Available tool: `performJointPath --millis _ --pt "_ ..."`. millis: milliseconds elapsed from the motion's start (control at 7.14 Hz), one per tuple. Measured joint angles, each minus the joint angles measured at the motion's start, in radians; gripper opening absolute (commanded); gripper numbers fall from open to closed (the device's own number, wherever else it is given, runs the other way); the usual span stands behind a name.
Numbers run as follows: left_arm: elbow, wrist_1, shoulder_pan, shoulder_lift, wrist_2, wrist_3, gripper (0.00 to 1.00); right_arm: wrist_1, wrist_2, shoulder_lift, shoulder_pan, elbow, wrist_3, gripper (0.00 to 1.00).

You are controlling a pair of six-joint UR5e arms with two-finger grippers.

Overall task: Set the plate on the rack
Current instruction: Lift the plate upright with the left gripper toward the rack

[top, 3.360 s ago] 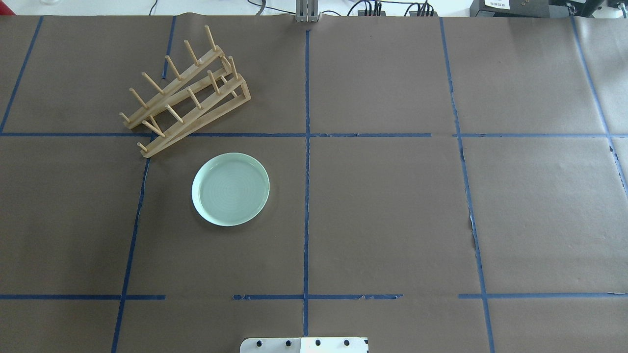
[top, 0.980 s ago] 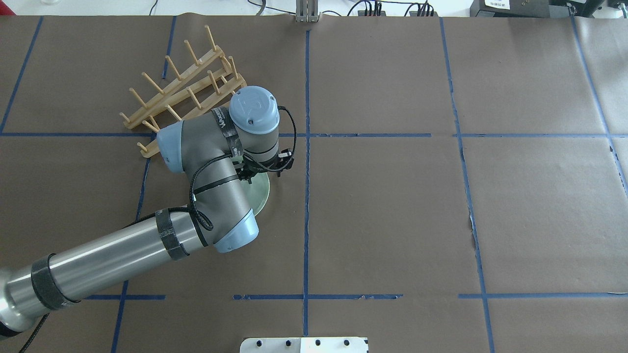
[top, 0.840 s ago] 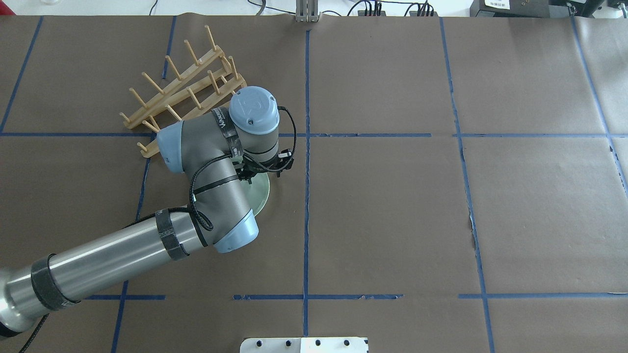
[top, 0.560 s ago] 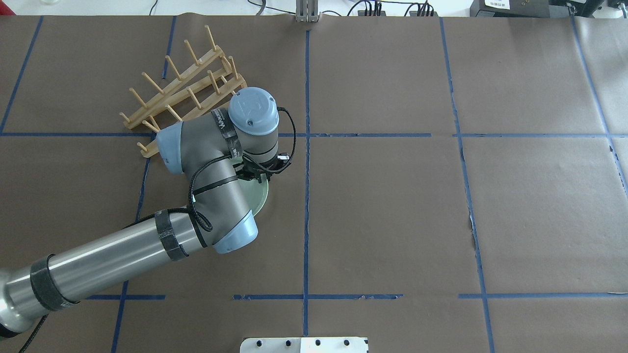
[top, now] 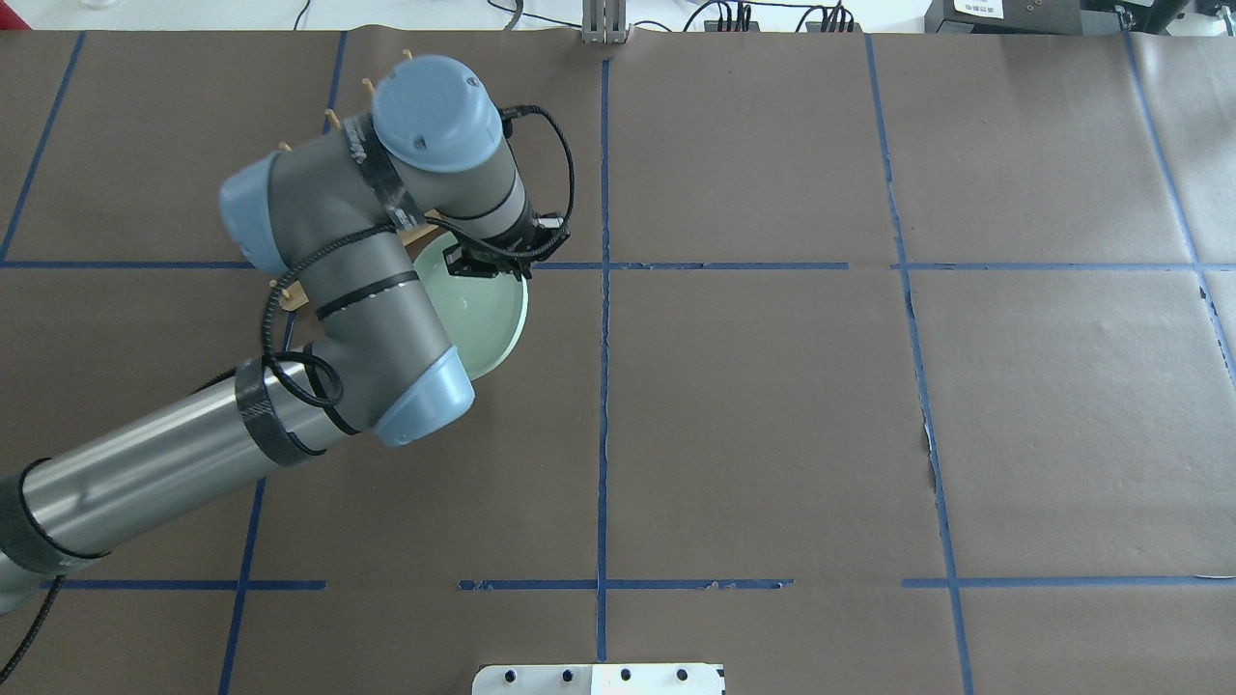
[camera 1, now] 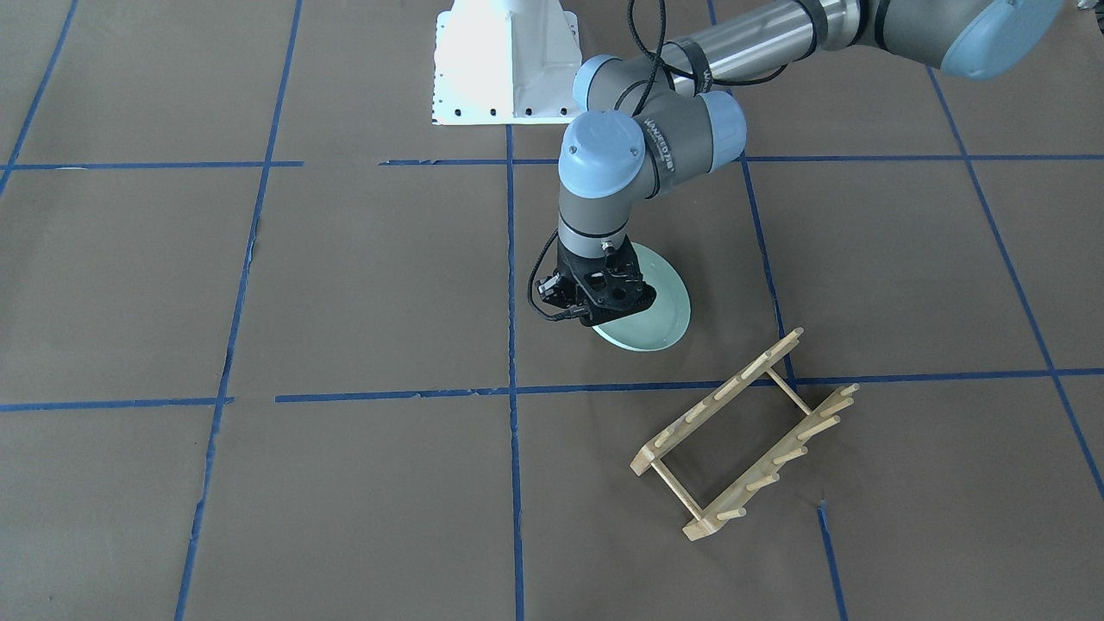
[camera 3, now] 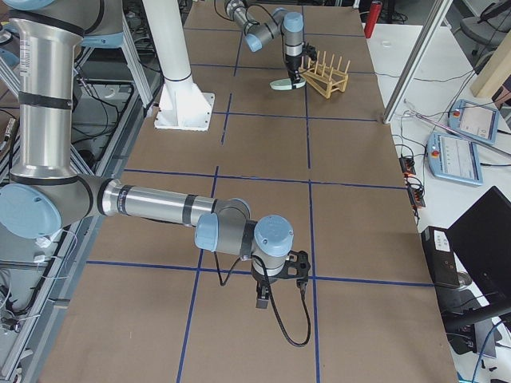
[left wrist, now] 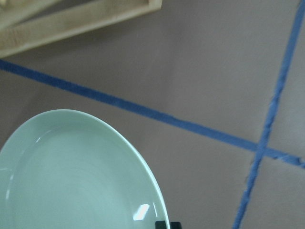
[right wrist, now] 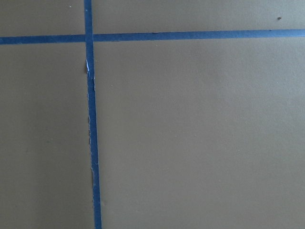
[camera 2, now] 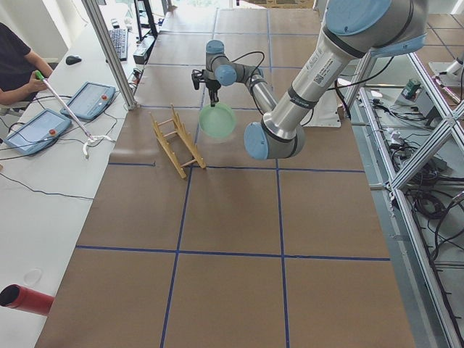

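Note:
My left gripper (top: 486, 273) is shut on the far rim of the pale mint-green plate (top: 481, 323). It holds the plate tilted, off the table, right beside the wooden rack (camera 1: 746, 435). In the exterior left view the plate (camera 2: 217, 122) hangs from the gripper next to the rack (camera 2: 176, 141). In the overhead view the arm covers most of the rack (top: 286, 288). The left wrist view shows the plate (left wrist: 71, 176) and a rack rail (left wrist: 71, 24) above it. My right gripper (camera 3: 275, 279) hovers over bare paper far from both; I cannot tell whether it is open.
The table is brown paper with blue tape lines. The white robot base (camera 1: 504, 65) stands at the near edge. Two tablets (camera 2: 87, 98) and an operator are past the table's far side. A red cylinder (camera 2: 25, 299) lies off the table's left end.
The left arm has lifted the plate off the table by its rim and carried it away from the robot, toward the rack. The arm now covers most of the rack.

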Motion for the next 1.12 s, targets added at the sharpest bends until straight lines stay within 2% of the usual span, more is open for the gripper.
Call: performJointPath --millis 280,420,560,700,840,980,1120 --pt "-0.172 -0.026 -0.121 0.022 -0.051 -0.088 0.0 0.0 0.0 0.0 0.0 0.001 0.0 1.0" --pt "-0.212 -0.103 -0.172 0.034 -0.061 -0.154 0.0 0.0 0.0 0.0 0.0 0.001 0.0 1.0" --pt "-0.226 -0.244 -0.214 0.07 -0.064 -0.223 0.0 0.0 0.0 0.0 0.0 0.0 0.0 1.0" --pt "-0.222 -0.461 -0.25 0.141 -0.064 -0.28 0.0 0.0 0.0 0.0 0.0 0.0 0.0 1.0" --pt "-0.192 -0.676 -0.279 0.205 -0.06 -0.319 0.0 0.0 0.0 0.0 0.0 0.0 0.0 1.0" --pt "-0.14 -0.832 -0.308 0.234 -0.04 -0.353 0.0 0.0 0.0 0.0 0.0 0.0 0.0 1.0" --pt "-0.07 -0.97 -0.328 0.243 0.026 -0.399 0.0 0.0 0.0 0.0 0.0 0.0 0.0 1.0"
